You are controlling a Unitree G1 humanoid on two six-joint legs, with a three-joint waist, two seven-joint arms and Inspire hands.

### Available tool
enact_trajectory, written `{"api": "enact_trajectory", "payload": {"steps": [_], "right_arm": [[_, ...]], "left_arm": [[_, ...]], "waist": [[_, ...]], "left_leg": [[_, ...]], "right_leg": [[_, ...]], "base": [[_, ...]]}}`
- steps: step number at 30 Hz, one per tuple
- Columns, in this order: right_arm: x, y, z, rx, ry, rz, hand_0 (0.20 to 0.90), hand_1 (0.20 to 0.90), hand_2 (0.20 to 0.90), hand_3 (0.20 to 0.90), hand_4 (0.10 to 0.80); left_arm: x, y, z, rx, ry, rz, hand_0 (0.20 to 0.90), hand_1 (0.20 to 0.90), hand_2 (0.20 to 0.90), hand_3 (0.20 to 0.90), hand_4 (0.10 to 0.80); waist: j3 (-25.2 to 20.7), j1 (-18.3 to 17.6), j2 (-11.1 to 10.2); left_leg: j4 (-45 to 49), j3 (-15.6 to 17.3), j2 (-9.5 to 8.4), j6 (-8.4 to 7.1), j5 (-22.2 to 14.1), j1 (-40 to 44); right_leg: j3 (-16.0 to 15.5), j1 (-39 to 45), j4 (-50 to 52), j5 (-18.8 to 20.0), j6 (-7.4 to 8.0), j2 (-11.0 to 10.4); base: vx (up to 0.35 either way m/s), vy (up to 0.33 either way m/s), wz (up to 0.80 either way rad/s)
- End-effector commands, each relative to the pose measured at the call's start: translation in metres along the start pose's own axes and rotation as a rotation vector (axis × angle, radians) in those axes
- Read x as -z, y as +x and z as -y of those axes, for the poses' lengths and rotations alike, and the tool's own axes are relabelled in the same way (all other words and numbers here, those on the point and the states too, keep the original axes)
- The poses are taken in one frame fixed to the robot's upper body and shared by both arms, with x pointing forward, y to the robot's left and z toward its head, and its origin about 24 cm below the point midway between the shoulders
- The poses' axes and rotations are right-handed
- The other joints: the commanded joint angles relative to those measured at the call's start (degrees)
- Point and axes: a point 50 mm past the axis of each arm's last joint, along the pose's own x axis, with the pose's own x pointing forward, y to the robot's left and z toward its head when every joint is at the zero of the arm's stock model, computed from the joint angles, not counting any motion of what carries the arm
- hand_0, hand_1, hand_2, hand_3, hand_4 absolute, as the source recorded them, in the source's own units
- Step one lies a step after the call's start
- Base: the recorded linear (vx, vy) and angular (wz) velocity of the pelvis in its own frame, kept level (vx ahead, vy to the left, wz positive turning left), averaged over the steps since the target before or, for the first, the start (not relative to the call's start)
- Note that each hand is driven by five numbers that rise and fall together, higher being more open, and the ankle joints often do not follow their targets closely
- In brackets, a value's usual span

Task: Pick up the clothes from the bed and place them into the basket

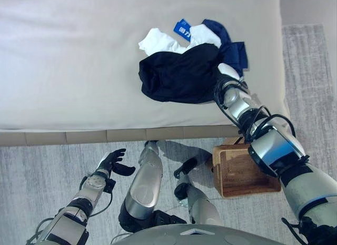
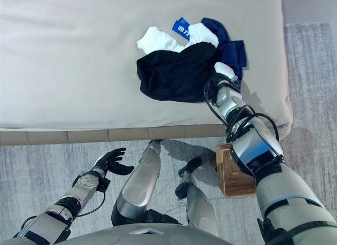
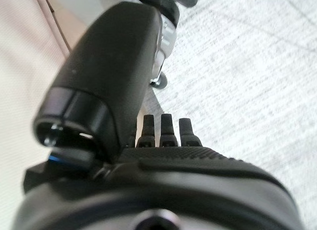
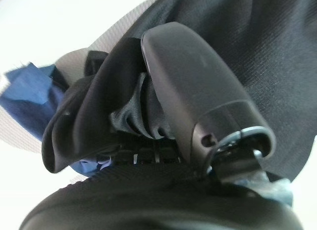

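Note:
A pile of clothes lies on the beige bed (image 1: 68, 60): a black garment (image 1: 176, 76) in front, a white one (image 1: 158, 42) and a navy one (image 1: 231, 47) behind it. My right hand (image 1: 226, 76) reaches into the pile's right side. In the right wrist view its thumb (image 4: 193, 86) and fingers are open around a fold of the black garment (image 4: 84, 111). A wooden basket (image 1: 245, 171) stands on the floor below the bed's right end. My left hand (image 1: 111, 162) hangs open over the carpet, holding nothing.
A blue tag (image 1: 182, 29) sits on the white garment. Grey carpet (image 1: 37, 171) runs along the front of the bed, and the bed's edge (image 1: 105, 134) lies between the pile and the basket.

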Motion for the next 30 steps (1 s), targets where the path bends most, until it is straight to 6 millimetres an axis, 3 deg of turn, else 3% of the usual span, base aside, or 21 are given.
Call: {"api": "enact_trajectory", "payload": {"steps": [1, 5, 8, 12, 13, 16, 19, 22, 30], "right_arm": [[-0.041, 0.000, 0.026, 0.060, 0.015, 0.138, 0.300, 0.300, 0.300, 0.200, 0.100], [-0.060, -0.004, 0.042, 0.197, 0.126, 0.244, 0.300, 0.300, 0.300, 0.200, 0.100], [-0.088, -0.017, 0.071, 0.414, 0.299, 0.427, 0.300, 0.300, 0.300, 0.200, 0.100], [-0.119, -0.051, 0.110, 0.709, 0.423, 0.635, 0.300, 0.300, 0.300, 0.200, 0.100], [-0.122, -0.058, 0.120, 0.768, 0.433, 0.673, 0.300, 0.300, 0.300, 0.200, 0.100], [-0.128, -0.080, 0.145, 0.912, 0.464, 0.751, 0.300, 0.300, 0.300, 0.200, 0.100], [-0.119, -0.108, 0.171, 1.056, 0.482, 0.810, 0.300, 0.300, 0.300, 0.200, 0.100], [-0.103, -0.120, 0.182, 1.104, 0.479, 0.816, 0.300, 0.300, 0.300, 0.200, 0.100], [-0.059, -0.133, 0.203, 1.188, 0.456, 0.736, 0.300, 0.300, 0.300, 0.200, 0.100]], "left_arm": [[0.012, -0.010, 0.010, 0.036, -0.005, 0.024, 0.900, 0.900, 0.900, 0.900, 0.800], [0.010, -0.011, 0.010, 0.028, -0.011, 0.040, 0.900, 0.900, 0.900, 0.900, 0.800], [0.009, -0.011, 0.013, 0.008, -0.026, 0.055, 0.900, 0.900, 0.900, 0.900, 0.800], [0.013, -0.012, 0.015, -0.026, -0.024, 0.045, 0.900, 0.900, 0.900, 0.900, 0.800], [0.012, -0.012, 0.014, -0.033, -0.017, 0.046, 0.900, 0.900, 0.900, 0.900, 0.800], [0.017, -0.012, 0.014, -0.042, -0.007, 0.022, 0.900, 0.900, 0.900, 0.900, 0.800], [0.028, -0.014, 0.014, -0.050, 0.021, -0.030, 0.900, 0.900, 0.900, 0.900, 0.800], [0.043, -0.019, 0.017, -0.038, 0.045, -0.095, 0.900, 0.900, 0.900, 0.900, 0.800], [0.064, -0.025, 0.029, 0.024, 0.087, -0.216, 0.900, 0.900, 0.900, 0.900, 0.800]], "waist": [[0.76, 2.35, 1.02], [0.76, 2.15, 0.94], [0.76, 0.89, -0.29], [0.76, -1.23, -2.00], [0.76, -1.87, -2.50], [0.76, -2.88, -2.82], [-0.25, -5.10, -3.07], [-4.51, -7.83, -3.03], [-14.49, -14.13, -1.47]], "left_leg": [[6.76, 2.14, -3.12, 7.30, -6.46, -5.01], [7.14, 1.53, -3.20, 7.29, -6.40, -6.96], [5.39, 1.91, -2.56, 7.03, -6.44, -6.09], [2.32, 3.49, -1.10, 6.75, -6.78, -1.80], [1.74, 3.96, -1.46, 6.91, -4.92, -1.92], [-0.06, 5.57, -0.78, 6.99, -5.39, 2.68], [-2.75, 7.96, -0.16, 7.16, -6.25, 10.27], [-5.09, 9.76, 0.28, 7.23, -6.60, 14.75], [-10.66, 14.00, 0.89, 7.28, -6.60, 23.97]], "right_leg": [[0.67, -4.60, 11.08, -0.71, 1.63, -3.48], [0.89, -6.86, 11.72, -0.76, 1.84, -3.06], [2.05, -6.81, 10.54, -0.38, 2.04, -2.05], [4.35, -4.73, 9.01, -0.44, 2.09, -1.10], [4.21, -4.96, 8.25, 0.77, 1.68, -1.42], [5.92, -2.06, 7.18, 0.28, 1.67, -1.15], [8.62, 3.12, 5.37, -0.67, 1.64, -0.76], [9.67, 5.77, 3.70, -0.89, 1.67, -0.70], [12.88, 11.20, 0.79, -1.40, 1.37, -0.24]], "base": [[-0.042, 0.042, -0.01], [-0.041, 0.020, -0.04], [-0.042, -0.010, -0.03], [-0.038, -0.012, -0.11], [-0.093, 0.021, -0.27], [-0.019, 0.008, -0.21], [0.083, 0.007, -0.36], [0.154, 0.041, -0.31], [0.147, 0.021, -0.28]]}}
